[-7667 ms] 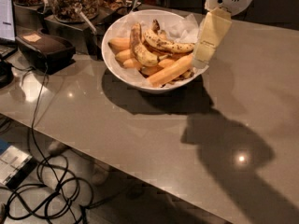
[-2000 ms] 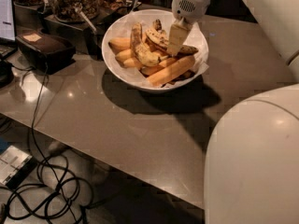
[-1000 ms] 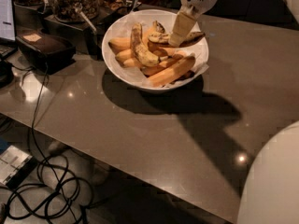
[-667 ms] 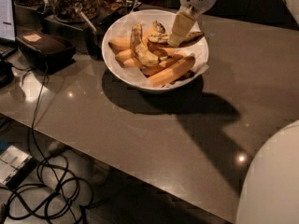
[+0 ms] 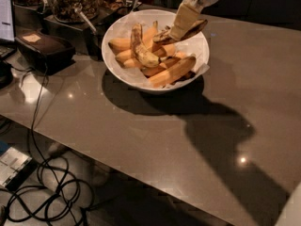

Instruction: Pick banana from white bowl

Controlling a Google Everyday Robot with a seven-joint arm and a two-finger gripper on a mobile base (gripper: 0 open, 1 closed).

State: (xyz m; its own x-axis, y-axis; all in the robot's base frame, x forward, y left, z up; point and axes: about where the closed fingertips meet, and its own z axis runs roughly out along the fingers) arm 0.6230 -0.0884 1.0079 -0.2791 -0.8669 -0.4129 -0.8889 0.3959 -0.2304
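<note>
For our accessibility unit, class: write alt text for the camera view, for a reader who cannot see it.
The robot's hand grips a long spotted banana, tilted over a white bowl of other bananas on a grey-brown table. A black box sits to the left.

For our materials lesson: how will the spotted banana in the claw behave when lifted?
Heavily spotted, the banana is probably soft and bruisable. Held mid-length by the claw above the white bowl, both ends jut unsagging, so likely stiff.
</note>
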